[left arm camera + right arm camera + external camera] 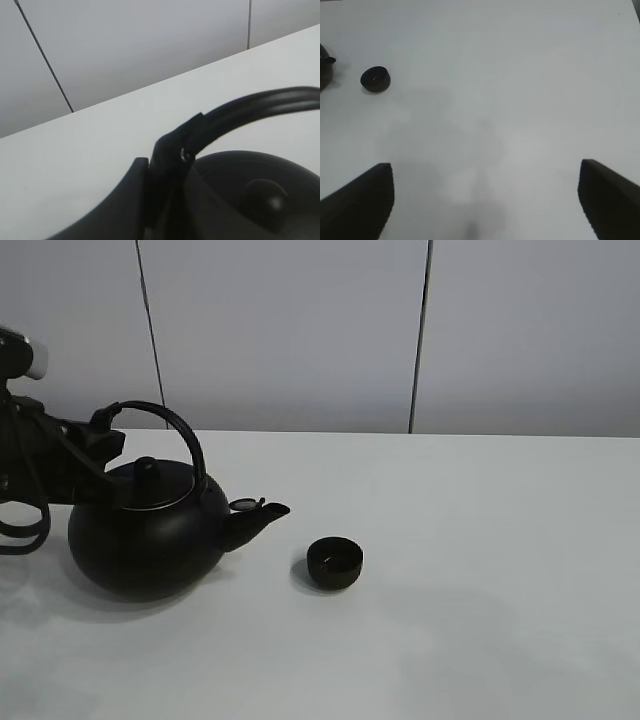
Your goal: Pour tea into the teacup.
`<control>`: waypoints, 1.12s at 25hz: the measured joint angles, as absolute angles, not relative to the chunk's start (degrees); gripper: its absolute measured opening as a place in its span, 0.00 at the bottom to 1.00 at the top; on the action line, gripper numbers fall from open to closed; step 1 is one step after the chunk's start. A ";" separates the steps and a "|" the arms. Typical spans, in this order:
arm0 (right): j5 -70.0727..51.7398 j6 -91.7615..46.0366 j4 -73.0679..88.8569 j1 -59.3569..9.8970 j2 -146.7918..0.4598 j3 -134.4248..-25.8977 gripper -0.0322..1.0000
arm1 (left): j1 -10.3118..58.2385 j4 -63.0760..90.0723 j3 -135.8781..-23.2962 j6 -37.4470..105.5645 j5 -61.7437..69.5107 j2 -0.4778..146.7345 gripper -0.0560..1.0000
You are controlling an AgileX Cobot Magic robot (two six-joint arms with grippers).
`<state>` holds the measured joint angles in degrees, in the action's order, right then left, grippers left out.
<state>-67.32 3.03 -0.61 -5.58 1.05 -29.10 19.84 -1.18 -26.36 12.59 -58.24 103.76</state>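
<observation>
The teacup point(334, 562) stands just off the spout point(268, 510) of the kettle point(145, 540), so I judge a tilt reaches it, my left hand point(103, 437) pinching its handle point(185, 435), my right hand point(485, 170) spread, idle.

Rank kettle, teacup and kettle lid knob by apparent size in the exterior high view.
1. kettle: by far the largest.
2. teacup: far smaller than the kettle.
3. lid knob: smallest, clearly narrower than the teacup.
All three sit at a similar distance from the camera, so the order looks safe.

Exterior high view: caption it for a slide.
Left hand at the black kettle's handle, spout facing the small teacup on the white table; no pouring yet.
</observation>
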 joint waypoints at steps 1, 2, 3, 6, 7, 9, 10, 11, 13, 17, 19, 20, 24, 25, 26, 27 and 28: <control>-67.32 3.03 -0.61 -5.58 1.05 -29.10 0.70 | 19.84 -1.27 -26.36 12.54 -58.24 103.33 0.16; -67.32 3.03 -0.61 -5.58 1.05 -29.10 0.70 | 19.84 -1.34 -26.36 12.54 -58.24 103.10 0.16; -67.32 3.03 -0.61 -5.58 1.05 -29.10 0.70 | 19.84 -1.45 -26.49 12.54 -58.24 102.87 0.16; -67.32 3.03 -0.56 -5.58 1.05 -29.10 0.70 | 19.84 -2.06 -27.68 12.48 -56.73 102.11 0.16; -67.32 3.03 -0.56 -5.58 1.05 -29.10 0.70 | 19.84 -2.40 -28.15 12.48 -56.11 101.90 0.16; -67.32 3.03 -0.56 -5.58 1.05 -29.10 0.70 | 19.84 -3.35 -28.99 12.42 -55.66 101.89 0.16; -67.32 3.03 -0.56 -5.58 1.05 -29.10 0.70 | 19.84 -3.84 -29.47 12.42 -55.30 101.89 0.16; -67.32 3.03 -0.56 -5.58 1.05 -29.10 0.70 | 19.91 -4.26 -29.89 12.42 -54.74 101.89 0.16; -67.32 3.03 -0.56 -5.58 1.05 -29.10 0.70 | 20.25 -4.73 -30.59 12.42 -53.28 101.89 0.16; -67.32 3.03 -0.56 -5.58 1.05 -29.10 0.70 | 22.00 -4.86 -32.37 13.07 -49.35 101.89 0.16; -67.32 3.03 -0.56 -5.58 1.05 -29.10 0.70 | 22.95 -5.04 -33.49 14.42 -47.53 101.89 0.16; -67.32 3.03 -0.56 -5.58 1.05 -29.10 0.70 | 23.34 -5.12 -34.12 15.02 -46.66 101.89 0.16; -67.32 3.03 -0.56 -5.58 1.05 -29.10 0.70 | 23.84 -5.40 -36.34 15.67 -44.83 101.89 0.16; -67.32 3.03 -0.56 -5.58 1.05 -29.10 0.70 | 23.84 -5.40 -36.86 15.67 -44.62 101.89 0.16; -67.27 3.03 -0.56 -5.58 1.05 -29.10 0.70 | 23.84 -5.40 -37.21 15.81 -44.40 101.89 0.16; -67.27 3.03 -0.56 -5.58 1.05 -29.10 0.70 | 23.84 -5.40 -37.49 15.81 -44.35 101.89 0.16; -67.27 3.03 -0.56 -5.58 1.05 -29.10 0.70 | 23.84 -5.40 -37.62 15.83 -44.25 101.89 0.16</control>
<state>-67.27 3.03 -0.56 -5.58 1.05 -29.10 23.84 -5.40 -37.62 15.83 -44.25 101.89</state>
